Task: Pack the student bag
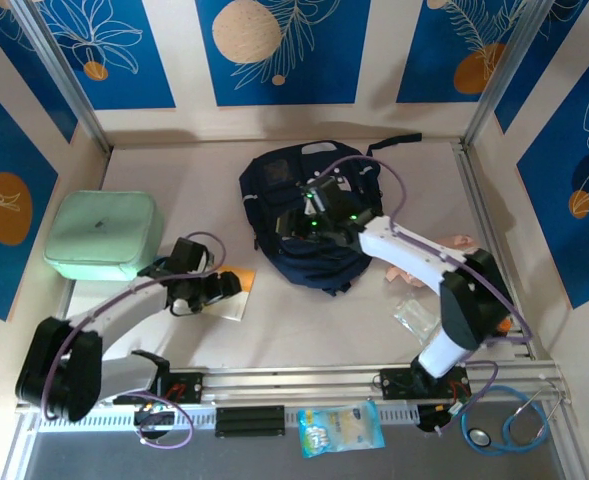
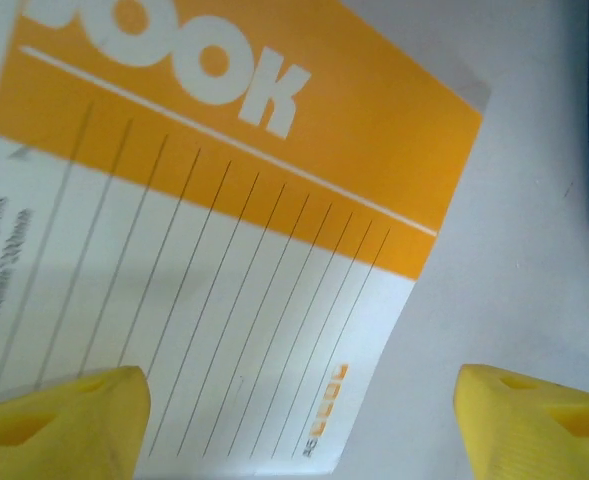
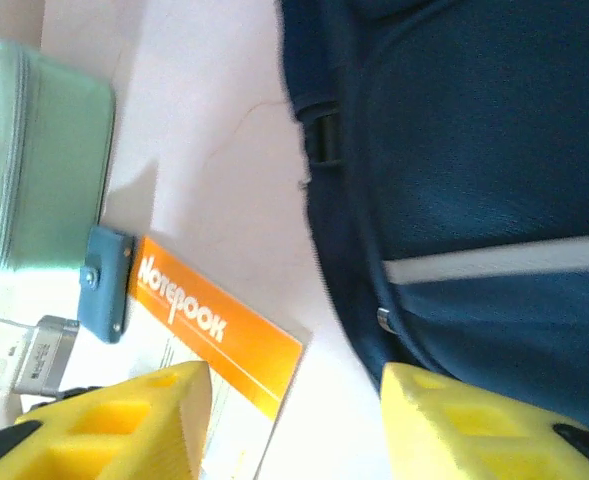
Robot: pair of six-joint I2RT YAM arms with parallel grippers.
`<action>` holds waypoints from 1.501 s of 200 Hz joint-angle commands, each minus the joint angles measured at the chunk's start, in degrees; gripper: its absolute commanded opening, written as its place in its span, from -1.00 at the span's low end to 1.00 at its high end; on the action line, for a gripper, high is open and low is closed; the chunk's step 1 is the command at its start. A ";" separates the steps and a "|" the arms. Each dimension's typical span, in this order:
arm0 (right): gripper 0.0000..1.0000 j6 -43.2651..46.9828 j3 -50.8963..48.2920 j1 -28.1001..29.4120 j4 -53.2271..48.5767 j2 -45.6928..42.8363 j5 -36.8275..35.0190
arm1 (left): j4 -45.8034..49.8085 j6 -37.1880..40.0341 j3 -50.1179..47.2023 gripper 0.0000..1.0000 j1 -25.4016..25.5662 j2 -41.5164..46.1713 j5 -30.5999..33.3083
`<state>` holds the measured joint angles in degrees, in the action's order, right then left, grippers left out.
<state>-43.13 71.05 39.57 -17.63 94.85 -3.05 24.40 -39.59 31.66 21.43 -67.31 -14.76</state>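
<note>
**Stage of task: early.** The bag [image 1: 309, 262] lies flat at the middle of the tabletop [image 1: 204, 180], nearer the far edge. Whether its main compartment is unzipped cannot be told; a light reflective strip crosses the navy fabric in the right wrist view. Nothing is seen inside it or entering it.

Outside it lie:
- the notebook [image 1: 236, 295], between the bag and the near-left corner;
- the mint case [image 1: 104, 235], by the left edge;
- a small blue pouch [image 3: 104, 285], just beside the notebook;
- a clear packet [image 1: 414, 318] and a pink item [image 1: 454, 243], toward the right edge.

On this evidence most of the work remains: opening the bag if it is closed, then loading the items.

**Left gripper** [image 1: 217, 288]: low over the notebook's orange cover, jaws spread wide, nothing held. The fingertips [image 2: 54, 420] frame the cover's corner; contact with it cannot be confirmed. The step in hand is probably the pickup of the notebook.

**Right gripper** [image 1: 319, 212]: poised over the bag's upper face, jaws likewise spread, nothing between them. Its fingertips [image 3: 474, 430] sit close to the fabric; whether they touch it cannot be told.
</note>
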 commanded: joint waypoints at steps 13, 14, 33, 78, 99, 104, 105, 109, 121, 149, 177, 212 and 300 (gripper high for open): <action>-0.31 4.96 7.84 4.26 -3.48 9.64 6.83 | 9.51 -1.05 1.78 0.30 -0.45 3.70 8.62; -0.33 5.06 8.08 4.40 -3.52 9.95 6.87 | 9.60 -1.07 1.76 0.29 -0.52 3.78 8.88; -0.42 6.41 12.24 6.57 -4.39 15.61 8.64 | 10.23 -1.96 1.33 0.12 -1.71 3.85 12.16; -0.60 8.67 24.90 11.29 -10.28 28.66 11.70 | 8.14 -2.69 0.66 -0.02 -3.95 3.64 12.71; -0.60 8.60 28.08 12.26 -11.80 32.26 10.22 | 7.68 -2.59 0.59 -0.05 -4.15 2.70 12.62; -0.60 8.40 28.52 12.37 -12.19 32.87 9.62 | 7.53 -2.65 0.51 -0.08 -4.15 2.39 12.53; -0.60 8.32 28.61 12.37 -12.31 32.95 9.50 | 7.47 -2.71 0.47 -0.09 -4.18 2.33 12.50; -0.60 8.10 28.75 12.33 -12.79 33.40 8.88 | 7.23 -2.84 0.43 -0.11 -4.20 2.07 12.33; -0.60 7.89 29.14 12.37 -13.79 34.21 7.43 | 5.95 -3.41 0.21 -0.13 -4.20 1.21 11.22; -0.59 7.73 26.91 12.10 -15.77 34.11 4.83 | 1.64 -4.26 -0.13 -0.18 -4.19 -1.20 8.51; -0.65 7.52 20.02 12.06 -15.18 31.04 3.91 | -2.60 -4.06 0.72 -0.24 -4.03 -4.08 4.68; -0.66 3.94 4.63 12.01 -8.13 22.02 4.67 | -6.95 -4.70 1.05 -0.24 -3.84 -7.72 0.90; -0.66 2.02 -6.25 12.16 0.38 15.59 13.05 | -12.15 -0.99 9.22 -0.19 -2.44 -23.07 -4.50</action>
<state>-38.92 67.29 51.20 -18.98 110.91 6.59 13.23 -42.89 39.09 18.39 -86.37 -17.32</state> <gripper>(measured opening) 0.172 0.401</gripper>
